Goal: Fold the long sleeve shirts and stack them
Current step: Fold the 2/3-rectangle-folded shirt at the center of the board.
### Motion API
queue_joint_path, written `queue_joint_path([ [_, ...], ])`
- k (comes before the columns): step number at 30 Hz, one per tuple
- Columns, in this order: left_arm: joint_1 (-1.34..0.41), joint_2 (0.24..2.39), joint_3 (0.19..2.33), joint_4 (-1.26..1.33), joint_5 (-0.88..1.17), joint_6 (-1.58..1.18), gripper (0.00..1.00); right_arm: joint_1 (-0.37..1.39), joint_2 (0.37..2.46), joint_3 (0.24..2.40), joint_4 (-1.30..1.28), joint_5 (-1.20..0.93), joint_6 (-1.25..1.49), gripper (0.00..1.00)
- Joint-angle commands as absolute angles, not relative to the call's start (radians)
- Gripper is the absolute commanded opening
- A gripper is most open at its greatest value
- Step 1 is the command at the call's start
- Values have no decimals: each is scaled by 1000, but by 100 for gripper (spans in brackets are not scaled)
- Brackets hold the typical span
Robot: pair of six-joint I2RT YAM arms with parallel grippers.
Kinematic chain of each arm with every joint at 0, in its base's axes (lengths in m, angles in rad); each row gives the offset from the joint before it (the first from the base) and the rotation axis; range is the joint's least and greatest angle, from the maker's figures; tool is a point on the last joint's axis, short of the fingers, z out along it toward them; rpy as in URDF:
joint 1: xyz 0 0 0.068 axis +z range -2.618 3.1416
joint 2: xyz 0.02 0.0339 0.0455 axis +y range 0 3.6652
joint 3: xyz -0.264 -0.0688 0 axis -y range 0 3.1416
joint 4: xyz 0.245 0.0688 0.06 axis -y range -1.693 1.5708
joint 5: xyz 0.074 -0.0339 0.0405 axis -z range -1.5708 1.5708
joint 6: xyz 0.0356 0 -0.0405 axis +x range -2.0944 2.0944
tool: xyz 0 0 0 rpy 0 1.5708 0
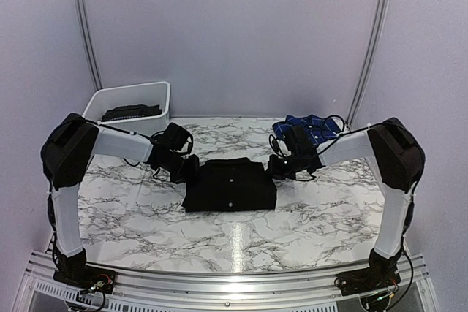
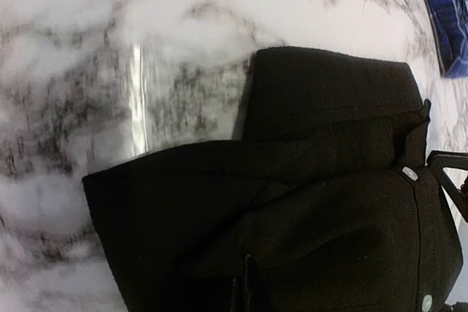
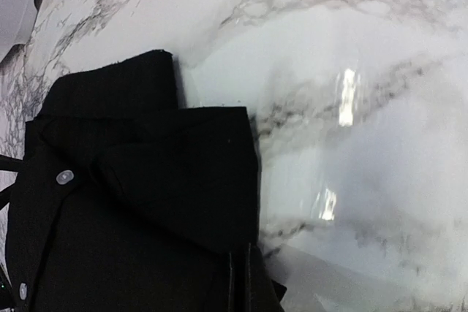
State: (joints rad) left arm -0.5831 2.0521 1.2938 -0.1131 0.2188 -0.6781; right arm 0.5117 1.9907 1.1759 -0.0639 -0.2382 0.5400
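Large plain black cloth shirt [image 1: 230, 185]: folded into a compact rectangle, button placket up, at centre of the white marble-patterned table [image 1: 131, 213]. Left gripper [image 1: 191, 170] sits at its left edge, right gripper [image 1: 272, 168] at its right edge, both low against the cloth. The wrist views show fabric and bare table, and both pairs of fingers are shut. Dark blue plaid shirt [image 1: 311, 125] lies folded behind the right arm. White plastic bin [image 1: 130, 88] sits at far left and holds dark contents.
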Motion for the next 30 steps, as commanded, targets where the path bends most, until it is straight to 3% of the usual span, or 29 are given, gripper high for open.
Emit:
queue_joint_path([
  [1, -649, 1907, 1120, -60, 213, -716, 0, 580, 1826, 1061, -68, -192, 572, 0],
  [4, -671, 1829, 1061, -49, 189, -726, 0, 578, 1732, 988, -59, -182, 586, 2],
  [9, -675, 1774, 1042, -51, 163, -715, 0, 566, 1626, 903, -76, -206, 562, 40],
  [14, -675, 1782, 1052, -52, 178, -716, 0, 547, 1570, 830, -70, -283, 557, 53],
  [19, -675, 1792, 1064, -62, 180, -712, 0, 512, 1575, 770, -18, -353, 571, 54],
  [30, -675, 1809, 1084, -74, 188, -705, 0, 497, 1731, 791, 130, -440, 616, 39],
])
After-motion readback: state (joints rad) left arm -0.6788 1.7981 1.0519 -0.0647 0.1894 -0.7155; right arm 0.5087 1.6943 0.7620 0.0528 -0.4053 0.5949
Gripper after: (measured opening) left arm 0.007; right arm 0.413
